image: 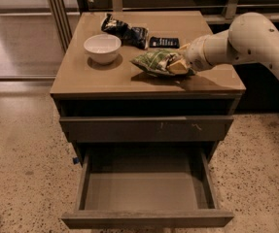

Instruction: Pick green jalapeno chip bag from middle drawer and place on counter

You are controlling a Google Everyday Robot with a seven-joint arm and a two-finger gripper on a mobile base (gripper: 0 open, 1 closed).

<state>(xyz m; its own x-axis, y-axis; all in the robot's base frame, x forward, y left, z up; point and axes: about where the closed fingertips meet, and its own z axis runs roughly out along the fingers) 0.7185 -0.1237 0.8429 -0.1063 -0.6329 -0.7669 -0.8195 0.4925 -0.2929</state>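
In the camera view, the green jalapeno chip bag (154, 62) lies on the counter (105, 79), toward the right side. The gripper (178, 66) is at the bag's right end, and its fingers are opening at that end. The bag looks light, soft and crinkly, and its shiny skin may slip. I think an end is the best place to hold it, gently, so the chips do not break. A white bowl (102, 47) sits to the left, well apart. A dark snack bag (124, 32) and a flat black bar (164, 42) lie behind, near the bag. The middle drawer (144, 191) hangs open below with nothing in it. Nothing seems to block a lift straight up.
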